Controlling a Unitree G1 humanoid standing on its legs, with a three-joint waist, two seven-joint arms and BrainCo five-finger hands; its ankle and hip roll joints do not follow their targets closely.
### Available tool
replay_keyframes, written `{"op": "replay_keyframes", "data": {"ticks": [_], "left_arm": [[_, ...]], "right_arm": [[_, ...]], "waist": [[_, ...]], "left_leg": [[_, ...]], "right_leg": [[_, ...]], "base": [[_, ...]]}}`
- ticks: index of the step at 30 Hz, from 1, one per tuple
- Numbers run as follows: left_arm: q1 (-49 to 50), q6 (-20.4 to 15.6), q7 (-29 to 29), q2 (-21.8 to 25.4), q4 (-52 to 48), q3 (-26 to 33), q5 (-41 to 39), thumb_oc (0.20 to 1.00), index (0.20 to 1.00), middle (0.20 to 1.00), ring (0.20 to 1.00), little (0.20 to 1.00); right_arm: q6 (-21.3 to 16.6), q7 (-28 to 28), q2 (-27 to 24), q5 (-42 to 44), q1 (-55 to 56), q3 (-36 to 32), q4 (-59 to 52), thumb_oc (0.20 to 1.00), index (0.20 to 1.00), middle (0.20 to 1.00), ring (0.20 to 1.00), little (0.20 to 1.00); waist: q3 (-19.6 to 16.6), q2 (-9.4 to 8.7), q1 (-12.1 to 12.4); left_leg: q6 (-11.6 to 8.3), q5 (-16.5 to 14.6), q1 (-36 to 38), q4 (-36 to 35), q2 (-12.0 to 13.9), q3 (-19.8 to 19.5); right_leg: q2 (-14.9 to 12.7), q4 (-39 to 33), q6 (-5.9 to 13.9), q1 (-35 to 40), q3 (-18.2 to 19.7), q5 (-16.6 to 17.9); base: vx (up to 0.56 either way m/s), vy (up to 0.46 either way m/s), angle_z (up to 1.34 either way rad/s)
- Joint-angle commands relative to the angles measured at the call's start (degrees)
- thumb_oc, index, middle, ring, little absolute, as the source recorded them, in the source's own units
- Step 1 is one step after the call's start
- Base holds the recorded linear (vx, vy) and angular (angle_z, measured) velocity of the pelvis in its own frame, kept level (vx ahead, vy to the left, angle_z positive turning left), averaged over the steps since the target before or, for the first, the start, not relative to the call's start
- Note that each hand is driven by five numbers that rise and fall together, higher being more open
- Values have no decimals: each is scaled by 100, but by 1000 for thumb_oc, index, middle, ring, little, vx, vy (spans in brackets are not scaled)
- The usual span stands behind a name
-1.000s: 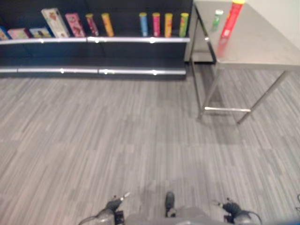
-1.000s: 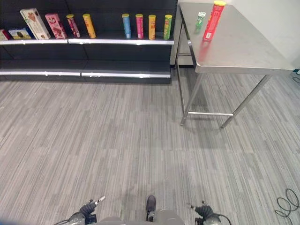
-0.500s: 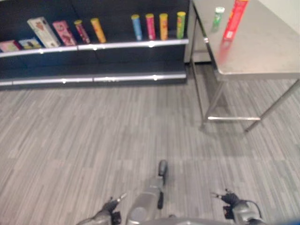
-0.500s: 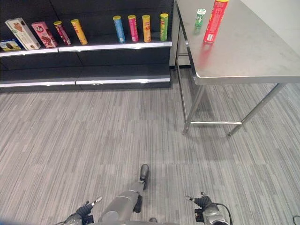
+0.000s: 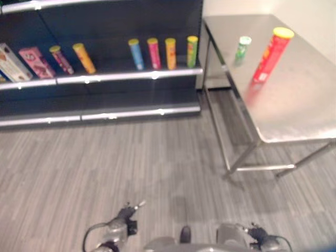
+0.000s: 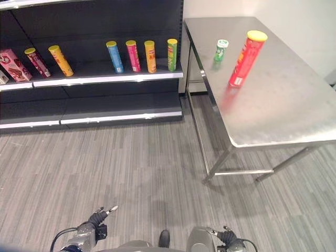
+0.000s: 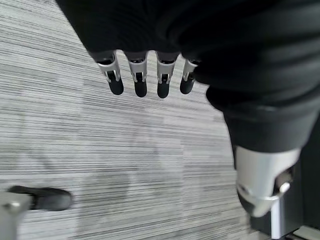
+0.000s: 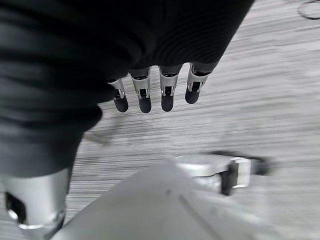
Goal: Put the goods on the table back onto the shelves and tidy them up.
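The left robot hand (image 7: 145, 75) is hanging low over the floor (image 6: 131, 168) with its fingers straight and relaxed, holding nothing; in the head views it is showing at about 7 o'clock (image 6: 97, 220). The right robot hand (image 8: 155, 92) is likewise hanging with loose, empty fingers, at about 5 o'clock (image 6: 228, 239), where it is partly cut off by the frame edge.

The goods are sitting on the surface (image 6: 273, 110), a brushed steel top on thin metal legs at about 2 o'clock. A tall red can (image 6: 245, 58) with a yellow lid is standing upright there, throwing a faint red reflection on the steel. A smaller green can (image 6: 220, 50) with a pale lid is standing just beyond it, toward the far edge, apart from it.

The shelf (image 6: 94, 79), dark with shiny rails, is running along 10 to 12 o'clock. Blue (image 6: 114, 56), pink (image 6: 132, 55), orange (image 6: 150, 56) and green (image 6: 172, 54) cans are standing upright in a row. Farther left, a yellow can (image 6: 61, 60) and a dark red can (image 6: 36, 62) are leaning, and a pink box (image 6: 11, 64) is partly cut off at the frame edge. The prints on all of them are too small to read. The floor is grey, finely striped planking.
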Motion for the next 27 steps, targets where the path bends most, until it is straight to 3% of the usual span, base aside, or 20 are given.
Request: {"op": "replay_keyframes", "data": {"ticks": [1, 2, 3, 4, 7, 8, 9, 10, 12, 14, 16, 17, 18, 19, 20, 22, 27], "left_arm": [[-11, -100, -48, 132, -129, -65, 340, 1000, 1000, 1000, 1000, 1000], [-43, -81, -62, 127, -123, -82, 384, 1000, 1000, 1000, 1000, 1000], [-36, -116, -99, 115, -196, -153, 436, 1000, 1000, 1000, 1000, 1000], [-5, -121, -118, 96, -230, -188, 461, 1000, 1000, 1000, 1000, 1000], [97, -147, -134, 67, -356, -213, 438, 1000, 1000, 1000, 1000, 1000], [96, -146, -134, 71, -356, -213, 438, 1000, 1000, 1000, 1000, 1000], [127, -141, -173, 67, -453, -251, 451, 1000, 1000, 1000, 1000, 1000], [138, -108, -139, 58, -414, -180, 376, 1000, 1000, 1000, 1000, 1000], [126, -83, -85, 32, -349, -153, 328, 1000, 1000, 1000, 1000, 1000], [104, -91, -60, 1, -246, -148, 312, 1000, 1000, 1000, 1000, 1000], [97, -99, -49, -2, -229, -160, 338, 1000, 1000, 1000, 1000, 1000], [97, -99, -49, -2, -229, -160, 338, 1000, 1000, 1000, 1000, 1000], [103, -129, 15, -11, -143, -151, 352, 1000, 1000, 1000, 1000, 1000], [106, -134, 68, 4, -66, -141, 392, 1000, 1000, 1000, 1000, 1000], [105, -136, 68, 3, -64, -140, 393, 1000, 1000, 1000, 1000, 1000], [134, -161, 31, -49, -13, -169, 414, 1000, 1000, 1000, 1000, 1000], [156, -190, 41, -21, -4, -142, 412, 1000, 1000, 1000, 1000, 1000]], "right_arm": [[59, -56, -97, 67, -37, -101, 376, 1000, 1000, 1000, 1000, 1000], [67, -63, -99, 79, -15, -153, 391, 1000, 1000, 1000, 1000, 1000], [56, -69, -112, 59, 80, -182, 476, 1000, 1000, 1000, 1000, 1000], [56, -66, -110, 63, 96, -161, 490, 1000, 1000, 1000, 1000, 1000], [65, -31, -154, 44, 218, -235, 585, 1000, 1000, 1000, 1000, 1000], [65, -31, -150, 44, 217, -236, 585, 1000, 1000, 1000, 1000, 1000], [65, -27, -201, 42, 177, -229, 617, 1000, 1000, 1000, 1000, 1000], [57, -55, -235, 104, 126, -254, 642, 1000, 1000, 1000, 1000, 1000], [83, -91, -260, 159, 110, -259, 636, 1000, 1000, 1000, 1000, 1000], [93, -97, -254, 196, 113, -221, 595, 1000, 1000, 1000, 1000, 1000], [98, -93, -251, 183, 100, -200, 586, 1000, 1000, 1000, 1000, 1000], [98, -93, -251, 183, 100, -200, 586, 1000, 1000, 1000, 1000, 1000], [98, -107, -273, 89, 56, -122, 577, 1000, 1000, 1000, 1000, 1000], [118, -133, -312, -12, 43, -91, 619, 1000, 1000, 1000, 1000, 1000], [118, -133, -312, -12, 42, -91, 619, 1000, 1000, 1000, 1000, 1000], [119, -115, -305, -77, 63, -159, 617, 1000, 1000, 1000, 1000, 1000], [154, -119, -263, -67, 9, -193, 674, 1000, 1000, 1000, 1000, 1000]], "waist": [[159, -250, -223], [146, -297, -271], [93, -386, -255], [48, -389, -275], [-77, -271, -285], [-95, -291, -300], [16, -308, -252], [121, -350, -168], [216, -428, -89], [305, -540, -12], [334, -537, 23], [339, -539, 26], [309, -319, 197], [307, -266, 249], [327, -270, 246], [199, -85, 118], [145, -34, 89]], "left_leg": [[-580, -531, 283, -25, 72, -590], [-624, -636, 405, 4, 52, -561], [-654, -847, 508, 167, -16, -467], [-670, -961, 575, 258, 38, -480], [-1034, -908, 365, 1414, 303, -96], [-1031, -887, 336, 1414, 282, -110], [-1261, -478, -443, 2976, 352, 290], [-1317, -84, -873, 4105, 389, 410], [-1181, -85, -1494, 4751, 583, 646], [-993, -376, -1796, 4110, 895, 917], [-1017, -410, -1691, 2868, 1074, 970], [-1017, -408, -1683, 2862, 1073, 973], [-1256, 233, -1696, 1089, 986, 178], [-1312, 362, -1682, 862, 891, -188], [-1312, 371, -1648, 839, 888, -190], [-1378, 371, -1208, 267, 981, -236], [-1245, 328, -1019, 47, 917, 38]], "right_leg": [[486, -2057, 215, 612, -393, 1162], [516, -2332, 261, 624, -742, 1231], [403, -2565, 131, 892, -1330, 1203], [454, -2451, -43, 928, -1212, 1189], [467, -2529, -119, 1335, -1276, 1113], [442, -2528, -114, 1310, -1285, 1120], [403, -2591, -211, 1584, -1151, 1023], [446, -2708, -364, 1874, -987, 884], [395, -2789, -414, 2093, -858, 808], [243, -2835, -351, 2343, -751, 709], [139, -2835, -279, 2406, -667, 654], [138, -2835, -279, 2411, -665, 654], [192, -2835, -227, 2513, -424, 479], [213, -2835, -227, 2549, -359, 423], [209, -2835, -227, 2574, -363, 417], [182, -2812, -154, 2503, -215, 408], [-57, -2757, -5, 2320, -60, 506]], "base": [[569, -8, 47], [429, -31, 74], [554, -41, 78], [564, -41, 68], [354, -23, 14], [211, 35, 22], [240, 47, 23], [289, 39, -14], [218, 10, -73], [239, 82, -101], [175, 127, -45], [252, 276, -62], [245, 276, -53], [246, 274, -64], [113, 118, -53], [135, 243, -94], [45, 204, -73]]}}
